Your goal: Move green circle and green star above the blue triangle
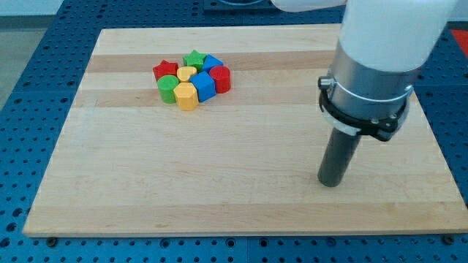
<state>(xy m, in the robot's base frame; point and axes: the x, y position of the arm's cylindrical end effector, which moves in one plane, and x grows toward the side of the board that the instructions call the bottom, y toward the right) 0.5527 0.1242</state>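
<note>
Distance is the main fact here: the tip rests on bare wood at the view's lower right, well apart from every block, touching and pushing nothing. Being a plain rod, it has no jaws to open or close; it simply stands upright on the wooden board.

From the tip, all the blocks lie far off toward the view's upper left, packed into one tight cluster. The green star sits at the cluster's far top edge, the point furthest up the view from the tip. The green circle is at the cluster's lower left, on the side turned away from the tip. The block that seems to be the blue triangle lies just right of the green star, at the top right of the group; its shape is hard to make out at this size. A blue block sits below it, nearer the tip.

Around these, a red star is at the cluster's left, a yellow heart in the middle, a yellow hexagon at the bottom, and a red block on the right, the side facing the tip.

As a judgement, the task has hardly begun: the green circle lies below the blue triangle's level, shielded by other blocks, so the tip would probably need to travel round to the cluster's left and lower side before it could push that block upward.
</note>
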